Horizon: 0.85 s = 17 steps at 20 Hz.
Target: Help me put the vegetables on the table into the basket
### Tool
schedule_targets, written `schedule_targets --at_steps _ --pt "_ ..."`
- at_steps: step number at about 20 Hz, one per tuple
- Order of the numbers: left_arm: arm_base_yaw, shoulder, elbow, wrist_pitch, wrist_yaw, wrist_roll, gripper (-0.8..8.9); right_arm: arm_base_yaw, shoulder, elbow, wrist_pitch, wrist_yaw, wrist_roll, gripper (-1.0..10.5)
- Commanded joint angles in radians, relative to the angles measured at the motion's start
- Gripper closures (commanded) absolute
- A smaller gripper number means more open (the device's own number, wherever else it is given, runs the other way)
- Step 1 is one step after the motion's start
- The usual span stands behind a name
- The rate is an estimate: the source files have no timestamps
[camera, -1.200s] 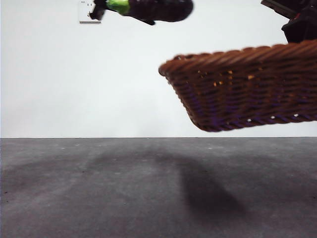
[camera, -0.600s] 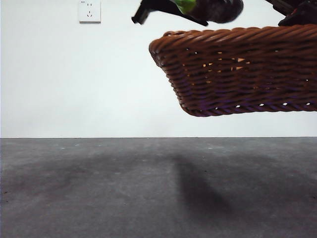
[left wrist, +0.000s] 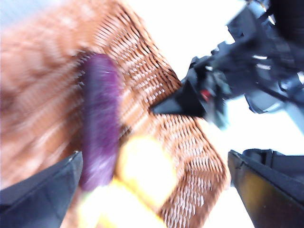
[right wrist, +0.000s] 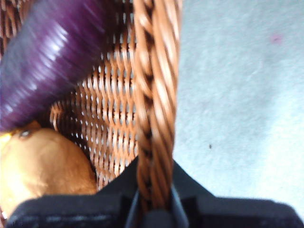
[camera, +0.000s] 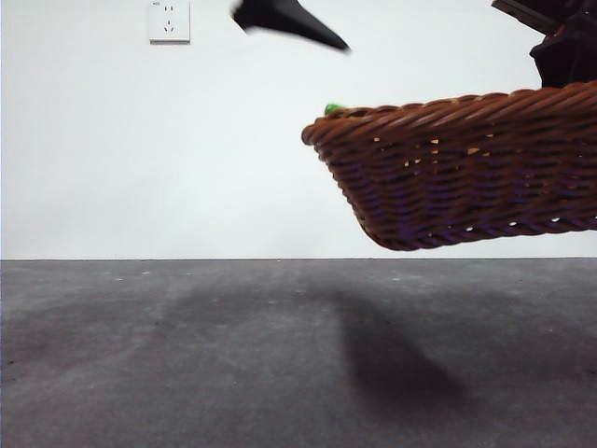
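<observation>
The wicker basket (camera: 466,173) hangs tilted in the air above the table (camera: 233,355). My right gripper (right wrist: 153,199) is shut on its braided rim (right wrist: 152,95) and shows dark at the top right of the front view (camera: 564,42). The purple eggplant (left wrist: 99,123) lies inside the basket, also seen in the right wrist view (right wrist: 47,61); its green cap (camera: 331,109) peeks over the rim. The potato (right wrist: 42,166) and a blurred yellow corn cob (left wrist: 140,166) lie beside it. My left gripper (left wrist: 154,159) is open and empty above the basket, its black tip in the front view (camera: 289,19).
A white wall with a socket (camera: 169,21) stands behind the table. The basket's shadow (camera: 392,364) falls on the dark grey surface. The right arm (left wrist: 213,90) shows in the left wrist view at the basket's rim.
The left gripper held the eggplant over the basket; it has let go, and the eggplant now lies inside. The gripper has drawn back left. The basket has dipped and tilted.
</observation>
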Motion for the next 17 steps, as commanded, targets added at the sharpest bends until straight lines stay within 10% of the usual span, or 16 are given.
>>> schedule_targets --at_steps 1,4,9,17 --pt "0.0 -0.091 -0.007 -0.066 -0.002 0.103 4.09 0.0 0.025 0.008 0.015 -0.025 -0.009 9.6" --pt "-0.001 -0.242 -0.007 -0.201 -0.082 0.183 8.28 -0.001 0.103 0.009 0.101 -0.041 -0.01 9.6" --pt "-0.008 -0.418 -0.009 -0.372 -0.261 0.227 8.22 -0.08 0.319 0.157 0.083 -0.051 -0.096 9.6" --pt "-0.008 -0.611 -0.149 -0.373 -0.262 0.229 8.22 -0.23 0.621 0.373 0.044 -0.056 -0.278 9.6"
